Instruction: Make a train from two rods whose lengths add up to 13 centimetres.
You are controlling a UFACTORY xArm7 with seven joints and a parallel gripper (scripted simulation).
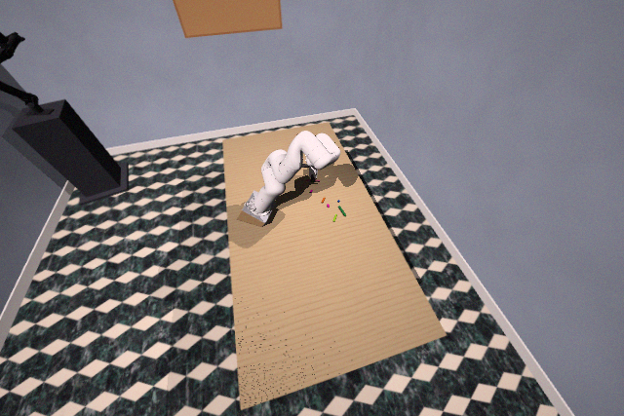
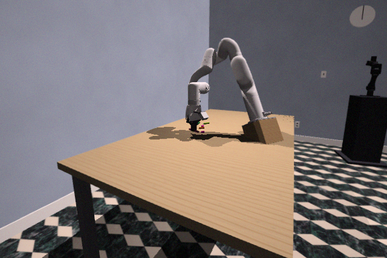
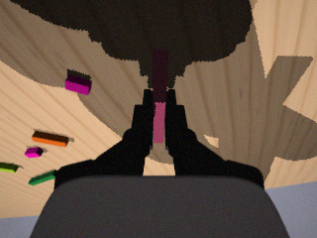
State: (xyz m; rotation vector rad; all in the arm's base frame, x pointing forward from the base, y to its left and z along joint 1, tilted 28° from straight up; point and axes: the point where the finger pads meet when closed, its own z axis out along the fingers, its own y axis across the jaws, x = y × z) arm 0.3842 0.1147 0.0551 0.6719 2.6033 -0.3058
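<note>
My gripper (image 3: 158, 102) is shut on the pink rod (image 3: 158, 97), which is held lengthwise between the fingers just off the table, its far part in the arm's shadow. In the top view the gripper (image 1: 314, 178) stands low over the table beside the arm. To the left in the wrist view lie a magenta rod (image 3: 78, 84), an orange rod (image 3: 50, 139), a second small magenta rod (image 3: 34, 152), a lime rod (image 3: 8, 168) and a green rod (image 3: 42, 177). In the top view a tiny blue rod (image 1: 338, 201) lies near the green rod (image 1: 342, 210) and the lime rod (image 1: 334, 217).
The arm's base block (image 2: 263, 130) stands on the table to the left of the rods in the top view. The table's far edge and side edge run close to the gripper (image 2: 193, 122). A dark pedestal (image 2: 365, 129) stands on the floor, off the table.
</note>
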